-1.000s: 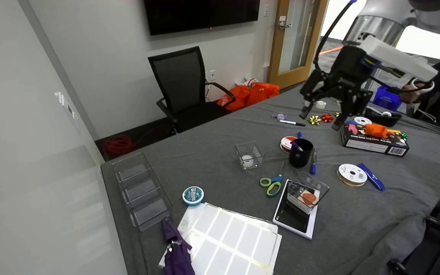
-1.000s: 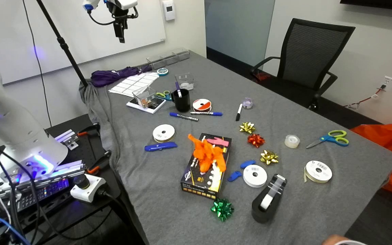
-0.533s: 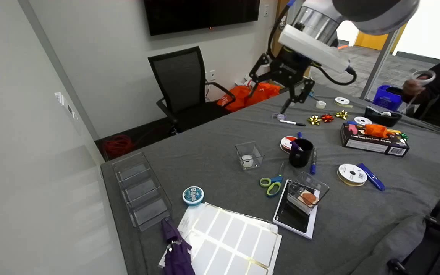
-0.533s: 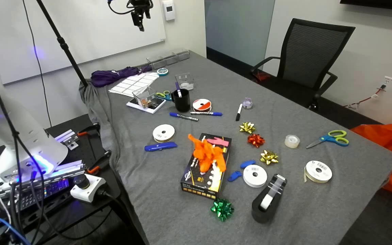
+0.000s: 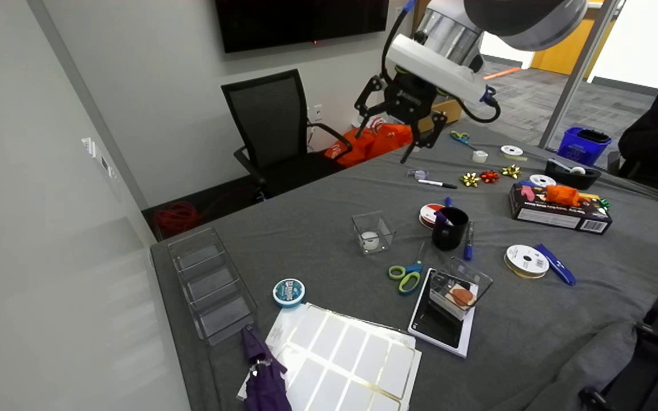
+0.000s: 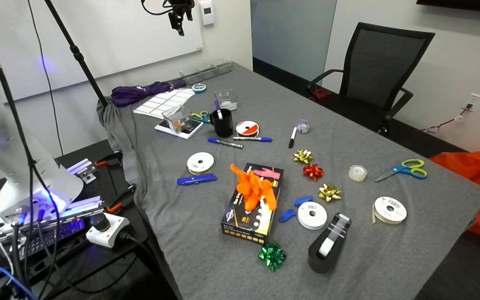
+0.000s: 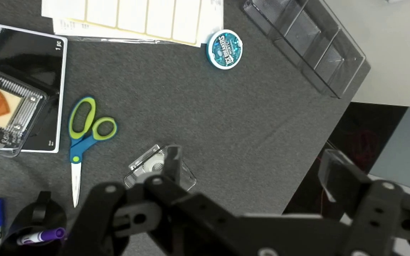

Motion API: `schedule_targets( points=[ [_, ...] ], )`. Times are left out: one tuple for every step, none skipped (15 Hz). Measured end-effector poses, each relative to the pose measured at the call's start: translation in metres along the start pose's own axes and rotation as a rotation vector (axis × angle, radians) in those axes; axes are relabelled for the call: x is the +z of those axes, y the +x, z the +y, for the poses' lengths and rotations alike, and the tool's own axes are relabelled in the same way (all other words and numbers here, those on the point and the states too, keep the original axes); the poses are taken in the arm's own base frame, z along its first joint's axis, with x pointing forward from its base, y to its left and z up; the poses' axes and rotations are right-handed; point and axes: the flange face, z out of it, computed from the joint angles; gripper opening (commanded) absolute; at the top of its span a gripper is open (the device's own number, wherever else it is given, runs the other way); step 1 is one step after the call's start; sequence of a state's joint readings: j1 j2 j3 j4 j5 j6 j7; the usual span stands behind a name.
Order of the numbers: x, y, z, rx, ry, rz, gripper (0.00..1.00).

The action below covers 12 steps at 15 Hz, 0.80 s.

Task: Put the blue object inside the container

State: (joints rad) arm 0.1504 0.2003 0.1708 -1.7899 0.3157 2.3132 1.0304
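The blue object is a round teal tin with a white rim, flat on the table beside the white label sheets. It shows in both exterior views (image 5: 289,292) (image 6: 199,87) and in the wrist view (image 7: 225,49). The container, a black cup (image 5: 449,237) (image 6: 224,126), stands upright with a purple marker in it. In the wrist view the cup (image 7: 54,215) is at the lower left, partly cut off. My gripper (image 5: 380,148) (image 6: 185,26) (image 7: 251,154) is open and empty, high above the table. Its fingers are wide apart, and the tin lies ahead of them in the wrist view.
A clear divided tray (image 5: 212,285) and a purple umbrella (image 5: 263,371) lie near the tin. A clear box (image 5: 373,233), scissors (image 5: 406,274) and a white-framed black pack (image 5: 440,319) lie between tin and cup. A red-white spool (image 5: 430,216) and blue markers surround the cup.
My gripper has moved left in an exterior view, and right and slightly up in an exterior view, staying open. The tin and cup have not moved. A person's hand holding a white ring has withdrawn.
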Motion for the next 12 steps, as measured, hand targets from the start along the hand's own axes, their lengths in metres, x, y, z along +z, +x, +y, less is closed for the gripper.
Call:
schedule_targets(
  points=[
    [0.002,-0.003,-0.001,0.002,0.010,0.005,1.00],
    [0.007,-0.007,-0.004,0.005,0.017,0.015,1.00],
    [0.014,-0.013,-0.007,0.012,0.018,0.031,1.00],
    [0.025,-0.020,-0.009,0.022,0.004,0.050,1.00],
    [0.038,-0.027,-0.011,0.037,-0.020,0.066,1.00],
    [0.051,-0.032,-0.012,0.051,-0.044,0.083,1.00],
    [0.065,-0.036,-0.015,0.067,-0.067,0.100,1.00],
    [0.079,-0.039,-0.017,0.081,-0.089,0.112,1.00],
    [0.094,-0.041,-0.019,0.096,-0.112,0.119,1.00],
    [0.110,-0.041,-0.021,0.112,-0.139,0.120,1.00],
    [0.124,-0.042,-0.023,0.128,-0.164,0.121,1.00],
    [0.138,-0.043,-0.025,0.143,-0.189,0.122,1.00]
  ],
)
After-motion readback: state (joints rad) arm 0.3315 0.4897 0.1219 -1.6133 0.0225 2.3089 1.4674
